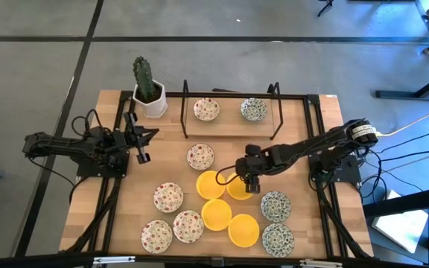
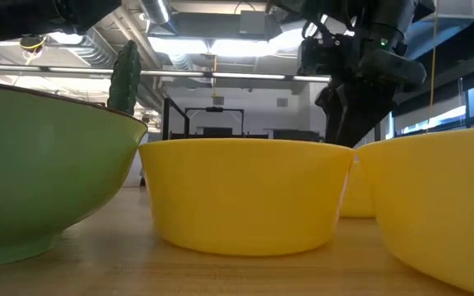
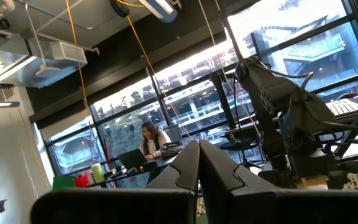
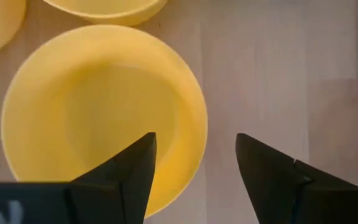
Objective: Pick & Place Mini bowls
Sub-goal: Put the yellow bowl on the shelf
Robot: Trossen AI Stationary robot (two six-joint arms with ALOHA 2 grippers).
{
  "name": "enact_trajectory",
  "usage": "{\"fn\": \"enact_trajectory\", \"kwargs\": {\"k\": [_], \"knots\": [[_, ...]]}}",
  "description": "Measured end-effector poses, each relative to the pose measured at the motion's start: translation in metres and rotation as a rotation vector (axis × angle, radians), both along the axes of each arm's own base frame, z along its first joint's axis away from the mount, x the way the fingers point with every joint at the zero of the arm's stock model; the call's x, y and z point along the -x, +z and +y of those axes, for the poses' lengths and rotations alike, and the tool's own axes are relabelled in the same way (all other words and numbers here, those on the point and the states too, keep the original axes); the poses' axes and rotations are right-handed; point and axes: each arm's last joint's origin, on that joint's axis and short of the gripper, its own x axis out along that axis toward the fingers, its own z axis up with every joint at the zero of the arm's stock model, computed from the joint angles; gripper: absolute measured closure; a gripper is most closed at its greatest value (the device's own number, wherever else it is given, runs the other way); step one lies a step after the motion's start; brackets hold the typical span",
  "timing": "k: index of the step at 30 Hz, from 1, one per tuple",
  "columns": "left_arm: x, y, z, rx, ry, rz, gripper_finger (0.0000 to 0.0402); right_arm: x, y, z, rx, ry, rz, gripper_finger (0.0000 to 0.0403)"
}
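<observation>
— Where's your right gripper?
— Centre of the high view, fingers spread wide, empty, straddling a yellow bowl's rim.
— And the left gripper?
— Left of centre, fingers pressed together, holding nothing.

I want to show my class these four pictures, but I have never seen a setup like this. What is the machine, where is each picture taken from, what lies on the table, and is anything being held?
These are two robot arms at a wooden table. One picture looks straight down, one sits at table height, and one comes from each wrist. On the table lie small bowls: red-speckled bowls, yellow bowls and blue-green patterned bowls, with two more on a black rack, and a potted cactus. The right gripper hangs open over one yellow bowl, one finger above it and one beside it, holding nothing. The left gripper waits shut and empty at the left side.
</observation>
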Motion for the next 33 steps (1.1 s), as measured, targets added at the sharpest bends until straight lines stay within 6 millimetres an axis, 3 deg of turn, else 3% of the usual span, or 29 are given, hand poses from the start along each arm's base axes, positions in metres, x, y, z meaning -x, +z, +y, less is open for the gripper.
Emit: {"fn": "enact_trajectory", "kwargs": {"k": [20, 33], "knots": [[0.000, 0.000, 0.000, -0.001, 0.000, 0.001, 0.0400, 0.006, -0.024, -0.014, -0.041, -0.052, -0.006, 0.0218], [0.000, 0.000, 0.000, -0.001, 0.000, 0.004, 0.0399, 0.003, -0.028, -0.015, -0.045, -0.062, 0.000, 0.0286]]}}
